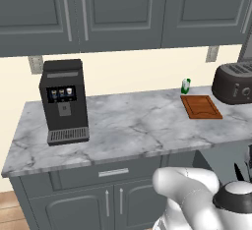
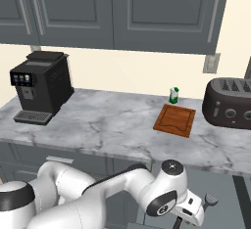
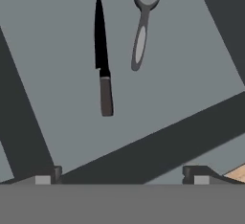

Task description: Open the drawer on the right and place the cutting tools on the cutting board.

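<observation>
The drawer (image 3: pixel 52 36) stands open below my hand, its plain grey floor bare around two tools. The slim black knife (image 3: pixel 102 65) lies with its blade pointing away from me, handle nearer. To its right lies the pale grey peeler (image 3: pixel 140 31), forked head away. My gripper (image 3: pixel 122 177) hangs above the drawer's near wall, open, with nothing between its fingertips. The reddish-brown cutting board (image 1: pixel 201 106) (image 2: pixel 175 120) lies flat on the marble counter, left of the toaster.
A small green-and-white bottle (image 1: pixel 186 85) (image 2: pixel 173 95) stands just behind the board. The dark toaster (image 1: pixel 234 84) (image 2: pixel 228 103) sits at the counter's right end, a black coffee machine (image 1: pixel 64 101) (image 2: pixel 39 86) at its left. My arm (image 2: pixel 147 189) reaches low under the counter edge.
</observation>
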You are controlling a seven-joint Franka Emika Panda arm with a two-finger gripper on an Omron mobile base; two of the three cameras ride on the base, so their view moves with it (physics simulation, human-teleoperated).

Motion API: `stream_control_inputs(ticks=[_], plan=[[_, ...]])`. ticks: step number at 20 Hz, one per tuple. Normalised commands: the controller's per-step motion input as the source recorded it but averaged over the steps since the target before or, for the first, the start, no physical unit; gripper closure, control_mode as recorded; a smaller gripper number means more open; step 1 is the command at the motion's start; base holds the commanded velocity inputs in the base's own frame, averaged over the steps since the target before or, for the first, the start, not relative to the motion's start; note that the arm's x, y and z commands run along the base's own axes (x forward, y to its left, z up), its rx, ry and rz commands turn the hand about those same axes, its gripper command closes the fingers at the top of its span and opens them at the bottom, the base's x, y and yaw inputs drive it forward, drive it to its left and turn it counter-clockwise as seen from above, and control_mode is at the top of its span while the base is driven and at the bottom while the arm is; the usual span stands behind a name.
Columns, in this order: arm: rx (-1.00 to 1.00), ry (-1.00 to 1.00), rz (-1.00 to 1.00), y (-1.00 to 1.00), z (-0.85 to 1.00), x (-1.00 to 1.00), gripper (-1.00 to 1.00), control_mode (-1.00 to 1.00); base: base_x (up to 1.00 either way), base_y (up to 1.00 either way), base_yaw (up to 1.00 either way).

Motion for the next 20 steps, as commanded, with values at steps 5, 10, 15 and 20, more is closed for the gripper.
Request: stream_control_inputs(ticks=[5,10,15,20], plan=[[0.03,0.00,0.05,-0.03,-0.16,0.01,-1.00,-1.00,0.00,0.00,0.00],[0.05,0.00,0.06,-0.05,-0.11,0.00,-1.00,-1.00,0.00,0.00,0.00],[0.10,0.06,0.06,-0.09,-0.01,0.01,-1.00,-1.00,0.00,0.00,0.00],[0.07,0.06,0.04,-0.05,-0.01,0.07,-1.00,-1.00,0.00,0.00,0.00]])
